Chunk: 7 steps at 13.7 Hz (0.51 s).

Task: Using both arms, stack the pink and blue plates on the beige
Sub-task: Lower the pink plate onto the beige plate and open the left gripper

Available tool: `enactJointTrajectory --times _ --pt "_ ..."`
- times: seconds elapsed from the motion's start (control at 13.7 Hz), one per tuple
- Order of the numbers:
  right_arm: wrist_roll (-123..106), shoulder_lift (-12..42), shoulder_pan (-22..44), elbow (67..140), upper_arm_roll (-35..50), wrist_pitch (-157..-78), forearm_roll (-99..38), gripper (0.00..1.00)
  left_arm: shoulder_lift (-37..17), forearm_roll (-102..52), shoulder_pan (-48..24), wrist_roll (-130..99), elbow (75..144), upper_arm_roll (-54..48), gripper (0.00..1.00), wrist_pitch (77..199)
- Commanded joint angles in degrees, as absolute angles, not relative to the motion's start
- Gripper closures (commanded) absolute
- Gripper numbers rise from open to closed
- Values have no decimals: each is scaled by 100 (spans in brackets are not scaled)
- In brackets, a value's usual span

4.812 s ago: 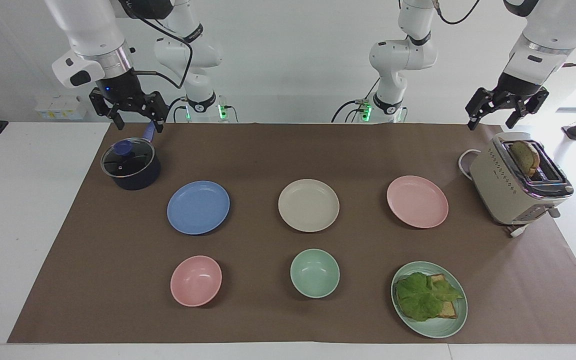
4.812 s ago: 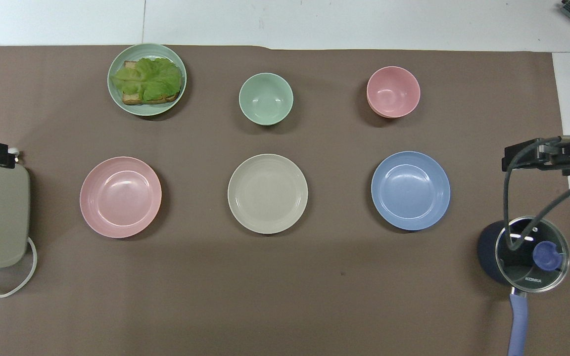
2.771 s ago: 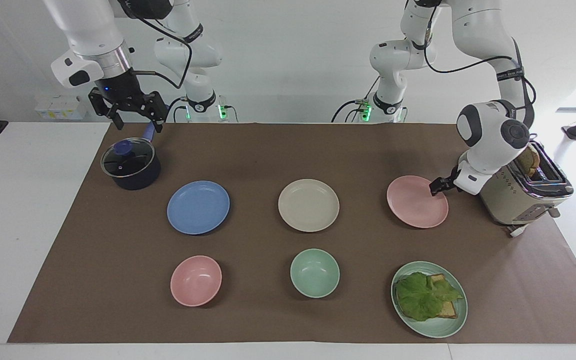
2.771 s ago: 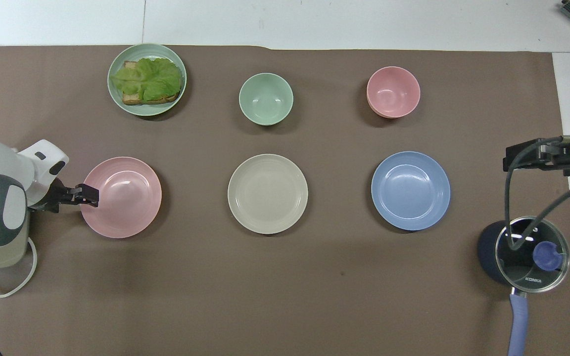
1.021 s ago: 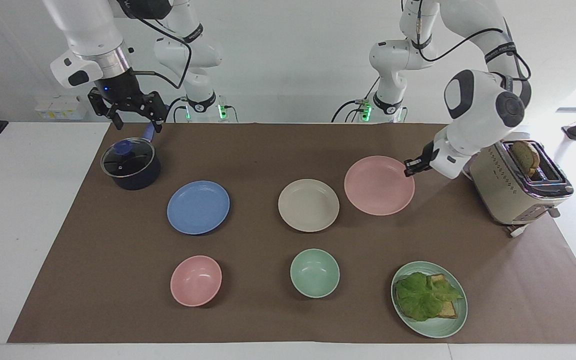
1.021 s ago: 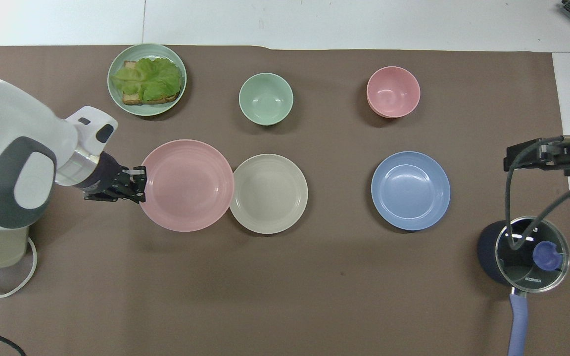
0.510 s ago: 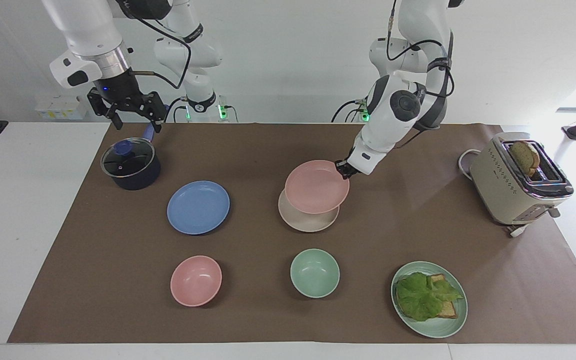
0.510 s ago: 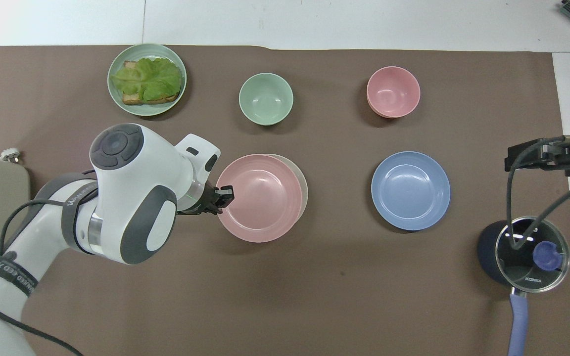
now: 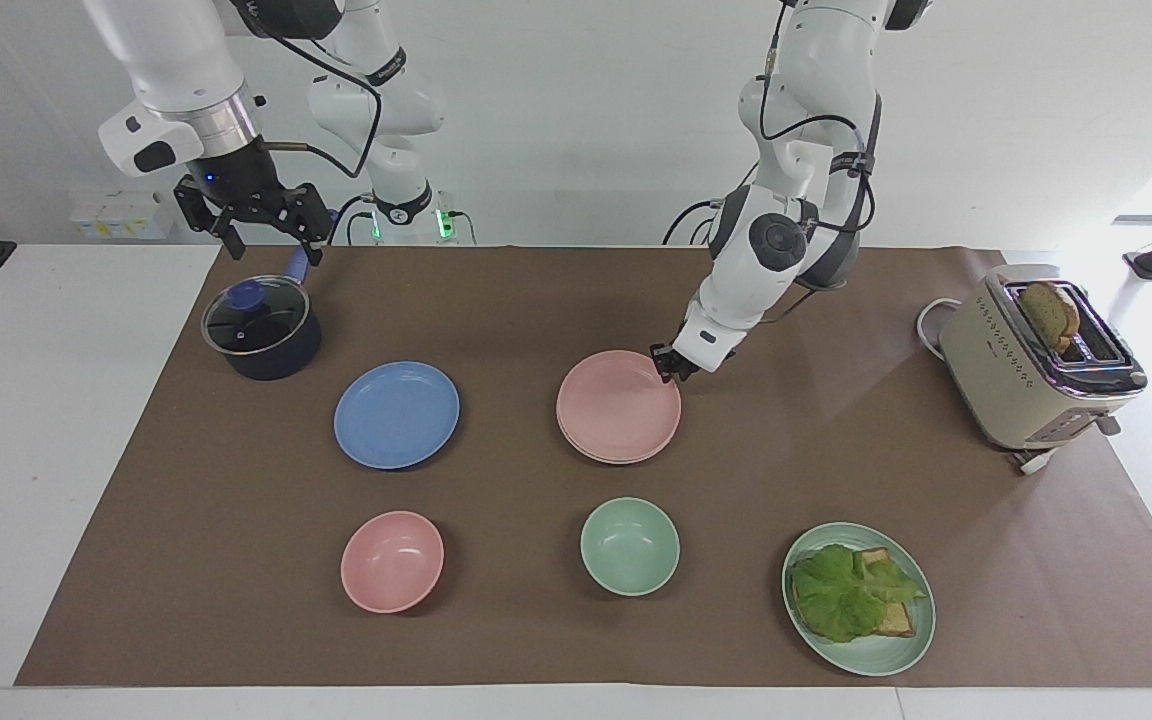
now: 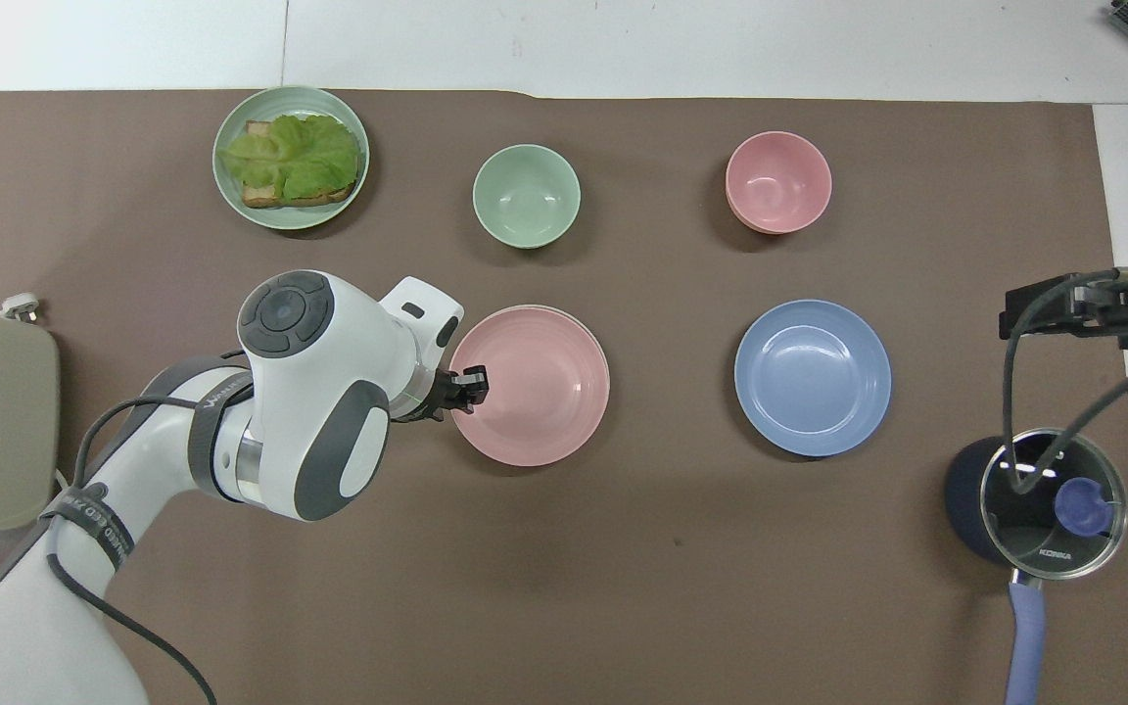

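I see the pink plate (image 9: 618,405) sitting on the beige plate (image 9: 626,459) in the middle of the counter (image 9: 536,300), covering it so that only a thin cream rim shows along the edge farther from the robots. My left end effector (image 9: 669,366) is down at the pink plate's rim on the side toward the left arm's end of the counter; its fingers are at the rim, but I cannot tell whether they pinch it or have let go. The blue plate (image 9: 396,414) lies flat on the counter beside the stack, toward the right arm's end, well apart from it. My right end effector (image 9: 266,225) hangs with its fingers spread over the counter's edge by the dark pot (image 9: 261,330) with the glass lid, and that arm waits. Farther from the robots stand a pink bowl (image 9: 392,560), a green bowl (image 9: 630,546) and a green plate (image 9: 871,655) with lettuce on toast. A toaster (image 9: 1031,365) stands at the left arm's end.
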State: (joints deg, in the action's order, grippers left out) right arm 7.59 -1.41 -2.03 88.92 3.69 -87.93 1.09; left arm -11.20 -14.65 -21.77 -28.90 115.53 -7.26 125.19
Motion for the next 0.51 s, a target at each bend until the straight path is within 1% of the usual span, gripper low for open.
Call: enactJointTrajectory --times 0.0,0.15,0.36,0.44 --pt "809 -220 -272 8982 378 -8851 0 0 -1072 -1547 -2215 -2812 11444 -589 0 12498" --pt "809 -211 -272 8965 378 -8868 9 0 -976 -1381 -1804 -2691 11190 -545 0 11939" --pt "852 -211 -272 8965 378 -8886 9 0 -906 -556 -1232 -2024 10339 -545 0 10727" --pt "870 -211 -272 8965 378 -8903 9 0 -853 -397 -909 -1586 10153 -545 0 10479"
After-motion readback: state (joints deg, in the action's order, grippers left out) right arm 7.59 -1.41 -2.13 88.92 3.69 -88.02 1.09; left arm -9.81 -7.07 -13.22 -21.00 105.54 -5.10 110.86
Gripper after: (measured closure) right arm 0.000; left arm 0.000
